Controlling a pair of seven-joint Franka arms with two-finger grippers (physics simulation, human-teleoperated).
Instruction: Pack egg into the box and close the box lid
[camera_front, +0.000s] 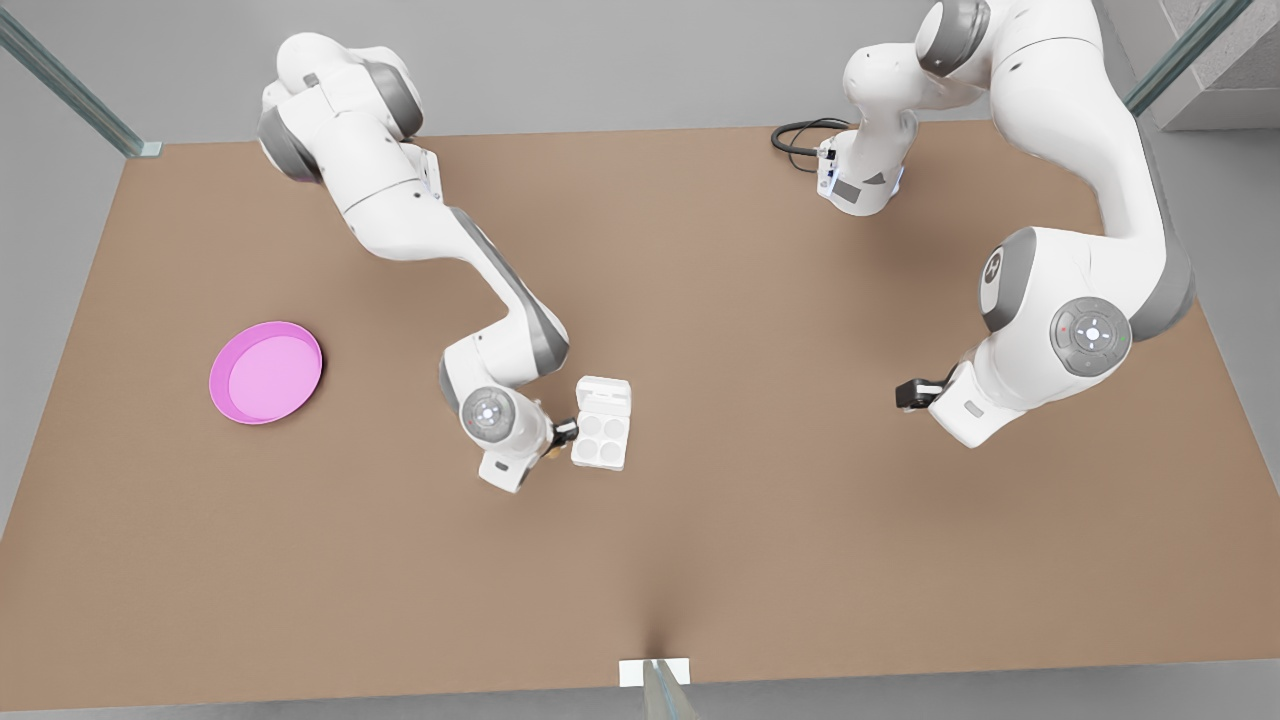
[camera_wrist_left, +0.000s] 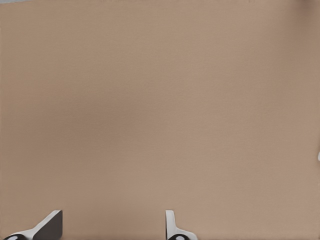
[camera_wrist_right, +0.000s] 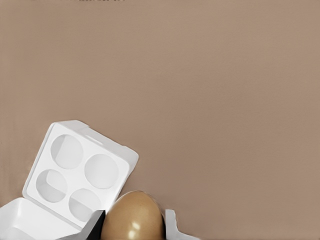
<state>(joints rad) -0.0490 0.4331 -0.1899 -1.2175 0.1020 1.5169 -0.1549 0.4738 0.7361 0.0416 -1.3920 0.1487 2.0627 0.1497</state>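
The egg (camera_wrist_right: 132, 217), tan and smooth, sits between the fingers of my right gripper (camera_wrist_right: 134, 223), which is shut on it. In the front view this gripper (camera_front: 562, 433) hangs at the left edge of the box (camera_front: 601, 441), on the front view's left. The box (camera_wrist_right: 80, 169) is a white carton with its round cups bare. The box lid (camera_front: 605, 394) lies open and flat behind the cups, and its edge (camera_wrist_right: 22, 220) appears beside the tray. My left gripper (camera_front: 908, 393) waits on the front view's right, open (camera_wrist_left: 110, 227) over bare table.
A round pink dish (camera_front: 265, 372) lies on the brown table (camera_front: 760, 520) towards the front view's left. A black cable (camera_front: 797, 136) loops at the far edge near an arm's base. Grey metal posts stand at the table's two far corners.
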